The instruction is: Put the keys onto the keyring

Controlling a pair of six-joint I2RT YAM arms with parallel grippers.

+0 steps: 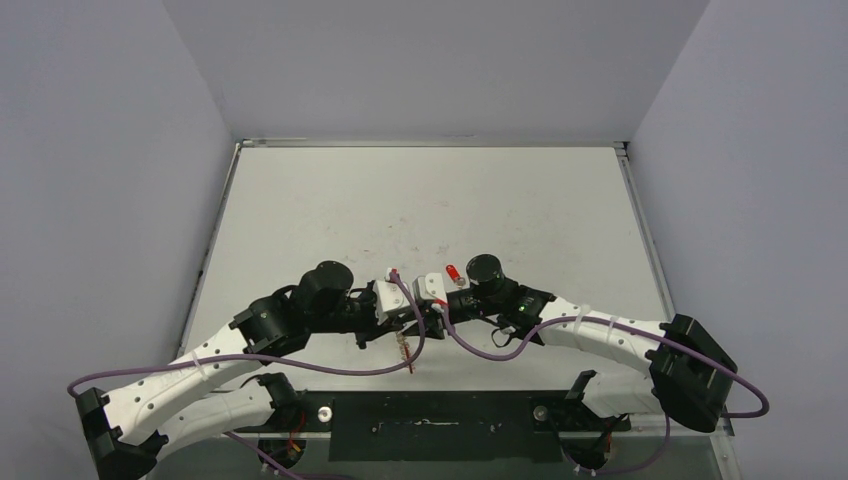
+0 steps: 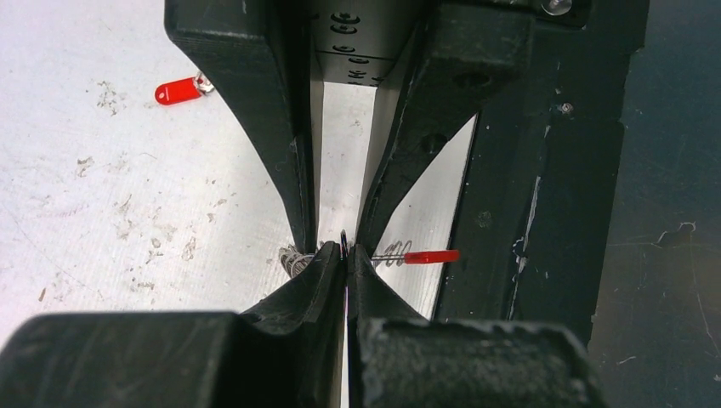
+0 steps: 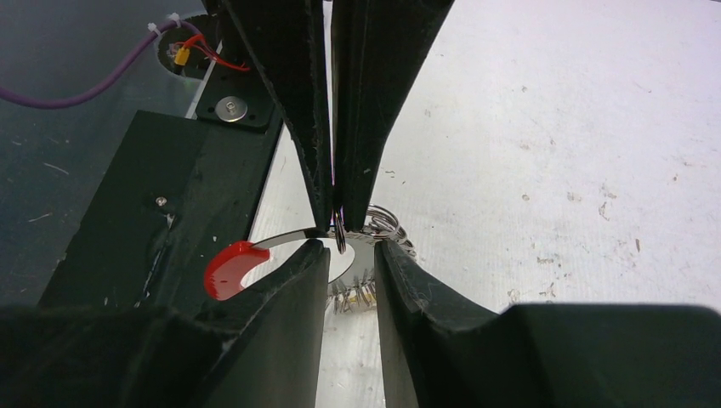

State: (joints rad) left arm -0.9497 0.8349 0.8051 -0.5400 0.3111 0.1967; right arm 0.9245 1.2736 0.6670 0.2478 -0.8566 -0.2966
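Top external: you see both arms meeting low over the near part of the table (image 1: 330,200), tips nose to nose.
Left gripper (image 2: 345,260): fingers pressed together, pinching a thin metal key, edge-on (image 2: 389,252), at their very tips.
Right gripper (image 3: 351,255): its 2 fingers stand slightly apart, flanking the left tips. You cannot tell whether they touch the wire.
Keyring: it runs crosswise between the 2 sets of tips. In your right wrist view the silvery coils (image 3: 388,223) sit at 2 o'clock of the pinch.
Red sleeve (image 3: 226,270): at 8 o'clock of the pinch in the right wrist view, at 3 o'clock in the left wrist view.
Red-headed key (image 2: 178,89): flat on the table, well apart from the keyring. It lies at 10 o'clock of the pinch in your left wrist view and at 1 o'clock of the grippers from above.
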